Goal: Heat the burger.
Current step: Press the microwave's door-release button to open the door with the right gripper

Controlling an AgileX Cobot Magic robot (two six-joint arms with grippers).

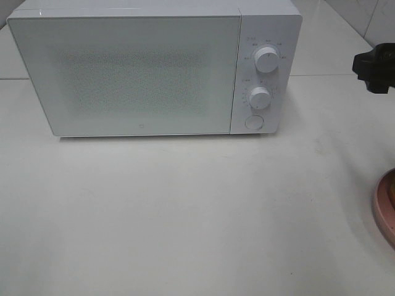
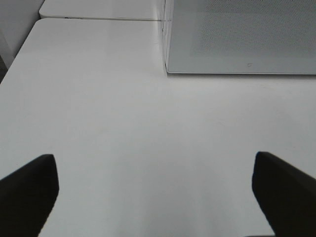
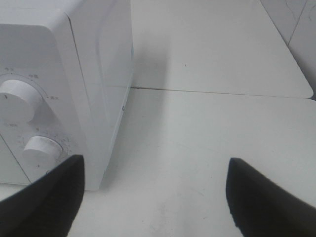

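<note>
A pink plate (image 1: pixel 384 209) pokes in at the right edge of the exterior high view. Only a brownish sliver shows on it at the frame's edge, and I cannot tell whether that is the burger. The white microwave (image 1: pixel 142 68) stands at the back with its door shut. My left gripper (image 2: pixel 155 195) is open over bare table in front of the microwave's left corner (image 2: pixel 168 69), nothing between its fingers (image 2: pixel 27 192). My right gripper (image 3: pixel 155 197) is open beside the microwave's right side (image 3: pixel 98 74), holding nothing. Part of the right arm (image 1: pixel 374 69) shows at the far right.
Two round knobs (image 1: pixel 266 59) (image 1: pixel 260 97) and a round button (image 1: pixel 253 121) sit on the microwave's right panel. The white table (image 1: pixel 185 216) stretches in front of it. A seam between table tops (image 3: pixel 217 92) runs behind the right gripper.
</note>
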